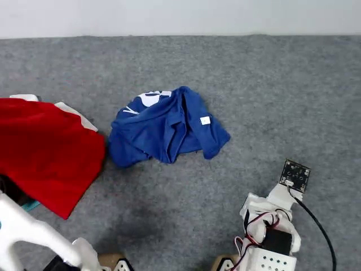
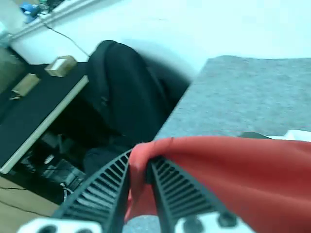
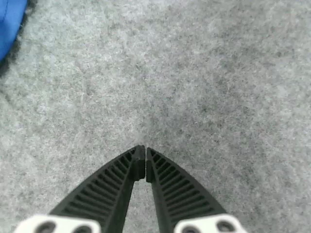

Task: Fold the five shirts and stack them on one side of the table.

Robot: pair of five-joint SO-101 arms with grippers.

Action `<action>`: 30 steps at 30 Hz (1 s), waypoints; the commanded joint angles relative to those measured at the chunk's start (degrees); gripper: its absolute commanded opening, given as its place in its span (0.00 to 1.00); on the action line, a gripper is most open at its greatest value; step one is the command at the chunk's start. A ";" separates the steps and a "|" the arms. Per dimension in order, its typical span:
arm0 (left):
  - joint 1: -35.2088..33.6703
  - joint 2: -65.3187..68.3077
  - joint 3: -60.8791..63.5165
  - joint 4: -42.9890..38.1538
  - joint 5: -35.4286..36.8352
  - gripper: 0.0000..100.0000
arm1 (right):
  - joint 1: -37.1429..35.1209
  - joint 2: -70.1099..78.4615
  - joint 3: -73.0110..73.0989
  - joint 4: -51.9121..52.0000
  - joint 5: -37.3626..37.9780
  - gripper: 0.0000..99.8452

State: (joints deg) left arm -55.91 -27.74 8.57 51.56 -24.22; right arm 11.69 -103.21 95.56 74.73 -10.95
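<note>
Pinching the red shirt (image 2: 233, 179) at its edge, my left gripper (image 2: 141, 162) is clenched on the cloth, a fold of red bunched between the two ribbed fingers (image 2: 104, 187). From above, the red shirt lies spread over the left side of the grey table (image 1: 254, 73), reaching the left edge. It covers most of a white shirt (image 1: 76, 116), which shows as a strip along its far side. A bit of teal cloth (image 1: 31, 206) peeks out at its near side. My left arm (image 1: 28, 231) stands at the near-left corner, beside that shirt.

The blue shirt (image 1: 163, 127) lies crumpled near the middle of the table, just right of the red one, with a narrow strip of grey between them. A small white tag (image 1: 205, 120) shows on top of it and a white print (image 1: 151, 99) at its far side.

My right gripper (image 3: 142, 162) is clenched tight, tips touching each other above bare table, with a corner of the blue shirt off to one side. My right arm (image 1: 271, 231) sits at the near-right edge, well apart from both shirts, its wrist camera (image 1: 295, 175) on the far end.

Past the table's edge, my left wrist view catches a black shape like a chair back (image 2: 121, 97) and a dark desk (image 2: 34, 116) with two small boxes (image 2: 60, 65).
</note>
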 commanded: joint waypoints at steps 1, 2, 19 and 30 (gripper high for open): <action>-2.64 -2.64 1.45 -1.93 -3.60 0.11 | 0.13 -0.57 0.88 0.13 -0.44 0.01; -3.52 -2.64 1.98 -1.85 -3.87 0.15 | 0.13 -0.57 0.88 0.13 -0.44 0.01; -7.56 -10.81 1.98 8.26 -3.78 0.27 | 0.13 -0.57 0.88 0.13 -0.44 0.01; 2.29 -22.68 2.24 35.43 -3.78 0.27 | 0.04 -0.57 0.88 0.13 -0.35 0.01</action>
State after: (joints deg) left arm -55.91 -48.66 11.21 81.19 -27.74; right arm 11.69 -103.21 95.56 74.73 -10.95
